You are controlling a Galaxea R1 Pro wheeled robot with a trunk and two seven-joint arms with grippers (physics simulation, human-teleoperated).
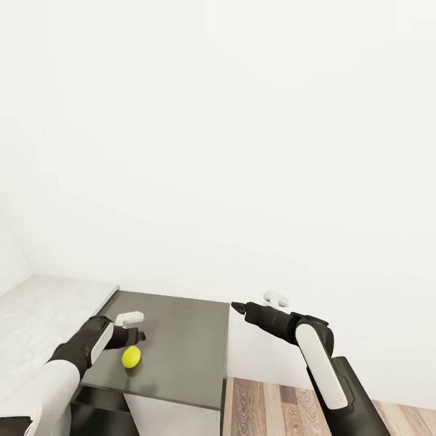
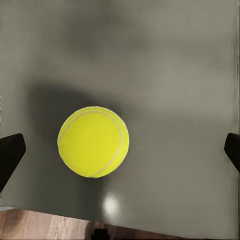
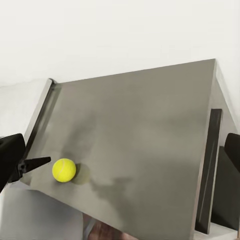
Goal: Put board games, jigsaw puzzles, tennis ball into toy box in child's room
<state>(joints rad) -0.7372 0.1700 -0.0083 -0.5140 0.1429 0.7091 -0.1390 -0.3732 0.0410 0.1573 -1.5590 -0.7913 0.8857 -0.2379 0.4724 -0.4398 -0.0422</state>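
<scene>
Yellow-green felt tennis ball (image 1: 131, 356) rests on the lower dark grey section of the L-shaped table (image 1: 181, 345), near its front edge (seam visible in the left wrist view). Left gripper (image 1: 135, 335) hovers just above it at 12 o'clock, jaws spread wide, fingertips (image 2: 11, 152) flanking the ball without contact. Right gripper (image 1: 237, 307) hangs off the table's 3 o'clock edge, jaws apart, holding nothing.

Left pincer (image 2: 120, 150) fingers partly cut off at frame edges (both sides); table (image 1: 181, 339) front edge visible
</scene>
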